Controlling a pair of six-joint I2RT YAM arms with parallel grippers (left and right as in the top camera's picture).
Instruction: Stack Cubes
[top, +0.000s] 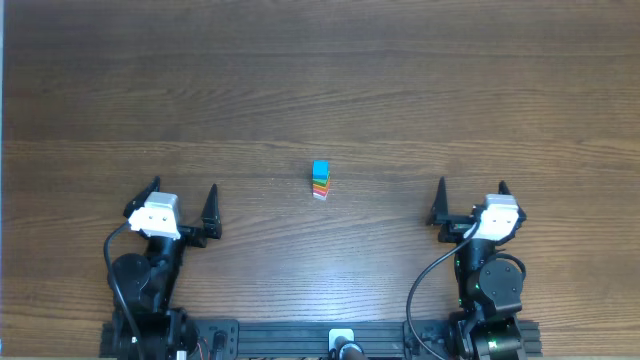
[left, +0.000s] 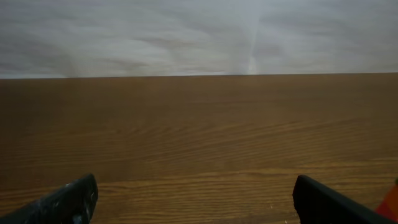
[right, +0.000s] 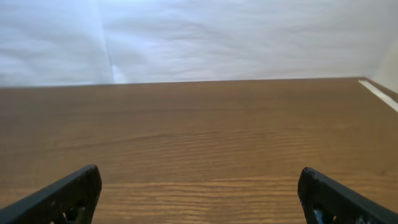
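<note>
on wood table (top: 320, 80), cube stack (top: 320, 180) stands upright, blue cube (top: 320, 168) on top, other colours beneath; left gripper (top: 183, 192) well left of stack, fingers spread wide apart; right gripper (top: 471, 190) well right of stack, fingers likewise spread wide apart

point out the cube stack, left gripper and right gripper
cube stack (top: 321, 181): top view, middle of its side
left gripper (top: 184, 186): top view, gap between its jaws
right gripper (top: 472, 184): top view, gap between its jaws
</note>
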